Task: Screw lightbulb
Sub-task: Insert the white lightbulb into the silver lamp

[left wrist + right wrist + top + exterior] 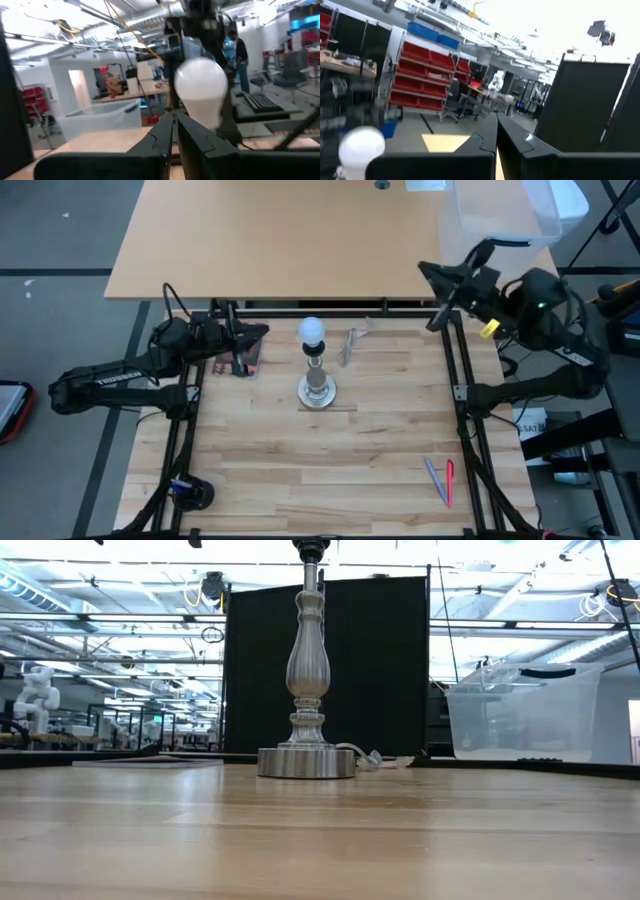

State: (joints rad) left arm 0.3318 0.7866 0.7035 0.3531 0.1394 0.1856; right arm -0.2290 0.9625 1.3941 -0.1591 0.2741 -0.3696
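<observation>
The white lightbulb [312,330] stands upright in the dark socket on top of the silver lamp stand [318,387], which rests on its round base [306,762] at the table's middle. The bulb also shows in the left wrist view [200,86] and in the right wrist view [361,146]. In the low view it is above the picture's edge. My left gripper [264,332] is shut and empty, level with the bulb and a little to its left. My right gripper [424,269] is shut and empty, high over the table's far right corner.
A clear plastic bin [505,218] stands on the far table at the right. Pens [441,479] lie near the front right. A small dark and red object [243,361] lies under my left gripper. The lamp's cord [351,345] runs toward the far edge. A person [241,54] stands in the room beyond.
</observation>
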